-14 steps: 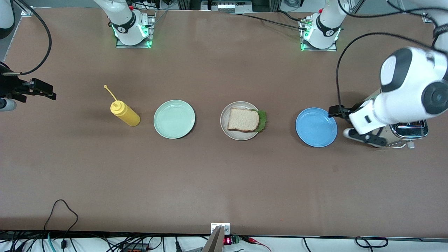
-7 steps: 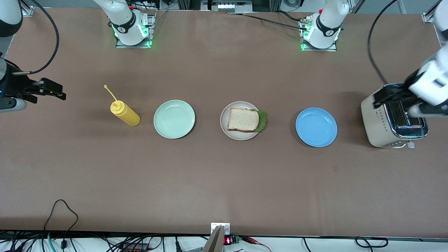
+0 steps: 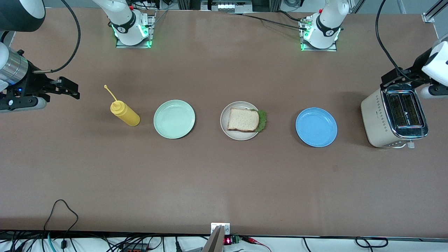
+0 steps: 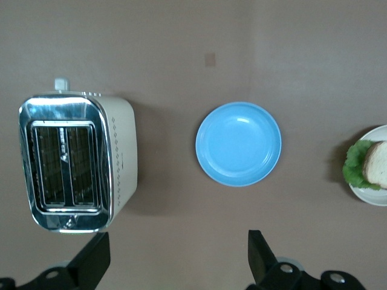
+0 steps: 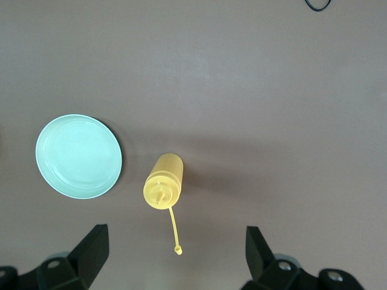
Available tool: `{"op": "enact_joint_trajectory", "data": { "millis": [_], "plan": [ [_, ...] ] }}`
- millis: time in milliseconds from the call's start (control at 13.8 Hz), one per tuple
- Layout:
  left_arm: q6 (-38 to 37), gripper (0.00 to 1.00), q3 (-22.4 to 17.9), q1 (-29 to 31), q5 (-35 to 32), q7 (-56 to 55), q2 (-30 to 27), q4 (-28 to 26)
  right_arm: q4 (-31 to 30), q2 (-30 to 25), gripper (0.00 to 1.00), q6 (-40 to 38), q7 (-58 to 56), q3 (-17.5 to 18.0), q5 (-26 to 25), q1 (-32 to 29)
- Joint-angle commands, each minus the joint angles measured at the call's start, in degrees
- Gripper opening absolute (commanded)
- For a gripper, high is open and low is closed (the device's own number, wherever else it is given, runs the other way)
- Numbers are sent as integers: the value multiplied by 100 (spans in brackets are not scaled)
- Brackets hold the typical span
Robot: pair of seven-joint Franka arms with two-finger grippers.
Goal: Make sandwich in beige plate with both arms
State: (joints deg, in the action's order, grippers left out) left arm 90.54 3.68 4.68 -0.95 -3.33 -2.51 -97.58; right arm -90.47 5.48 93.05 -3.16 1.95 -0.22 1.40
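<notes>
Open right gripper [image 5: 175, 257] over yellow squeeze bottle [image 5: 164, 188]; mint-green plate [image 5: 78, 156] beside it.

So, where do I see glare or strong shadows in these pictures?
Front view: soft, even light; green glow at both arm bases; a faint shadow beside the mustard bottle. Left wrist view: the toaster shows bright glare on its chrome top and a soft shadow toward the blue plate. Right wrist view: no glare.
</notes>
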Motion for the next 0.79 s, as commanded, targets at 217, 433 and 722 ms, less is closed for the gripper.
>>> {"op": "enact_joint_trajectory", "data": {
  "millis": [217,433,722],
  "plan": [
    [323,100,10,279,339,420,-373,-393,-58,-108,100,-33,70,-28,-66,0],
    [324,100,124,279,341,176,-426,-489,-50,-99,100,-33,70,-37,-66,-17],
    [535,100,239,279,341,95,-470,-701,-50,-108,100,-33,79,-45,-66,-17]
  ]
}}
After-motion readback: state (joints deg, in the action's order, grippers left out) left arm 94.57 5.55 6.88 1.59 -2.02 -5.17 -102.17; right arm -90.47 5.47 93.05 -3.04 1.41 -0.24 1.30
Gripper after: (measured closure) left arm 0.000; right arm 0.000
